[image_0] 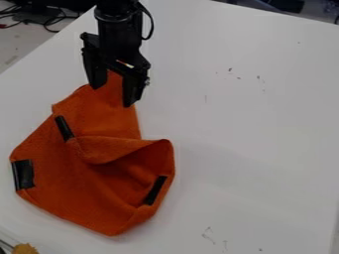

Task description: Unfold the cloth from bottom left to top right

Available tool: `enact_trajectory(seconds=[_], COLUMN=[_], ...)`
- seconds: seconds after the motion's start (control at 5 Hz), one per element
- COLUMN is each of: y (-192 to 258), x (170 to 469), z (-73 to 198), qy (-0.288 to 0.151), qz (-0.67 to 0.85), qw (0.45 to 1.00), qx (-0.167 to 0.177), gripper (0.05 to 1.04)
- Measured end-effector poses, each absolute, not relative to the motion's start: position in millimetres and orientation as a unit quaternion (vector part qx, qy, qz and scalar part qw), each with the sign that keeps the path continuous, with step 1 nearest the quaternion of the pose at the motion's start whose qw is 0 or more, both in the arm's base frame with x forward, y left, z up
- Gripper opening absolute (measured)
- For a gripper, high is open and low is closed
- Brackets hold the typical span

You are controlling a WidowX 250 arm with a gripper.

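The gripper (114,93) hangs at the upper left over the top end of the orange cloth (99,193), with orange fabric showing between its two fingers. The cloth lies bunched on the white table at the left, with a raised fold running across its middle toward the right and a hollow under it. Black strips mark it at the left edge, near the upper left and at the lower right. Whether the fingers touch the cloth, I cannot tell.
The white table (258,149) stretches to the right of the cloth, with small dark marks on it. A yellowish-brown object (25,248) shows at the bottom left corner. Cables (49,21) lie beyond the table's upper left edge.
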State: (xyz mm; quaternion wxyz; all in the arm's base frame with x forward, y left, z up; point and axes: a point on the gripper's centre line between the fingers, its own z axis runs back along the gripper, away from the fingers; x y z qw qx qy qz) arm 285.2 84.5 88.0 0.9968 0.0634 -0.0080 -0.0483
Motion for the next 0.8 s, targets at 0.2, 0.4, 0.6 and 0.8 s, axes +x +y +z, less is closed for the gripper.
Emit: enact_trajectory(seconds=[0.2, 0.4, 0.6, 0.8], y=[83.9, 90.9, 107.6, 130.4], x=[282.1, 269.5, 257.8, 239.0], z=[79.1, 69.2, 79.5, 85.7], qy=[0.007, 0.017, 0.017, 0.017], qz=[-0.047, -0.022, 0.022, 0.079], qw=[0.997, 0.999, 0.998, 0.995], qx=[0.058, 0.045, 0.052, 0.051], gripper=[1.000, 1.000, 1.000, 1.000])
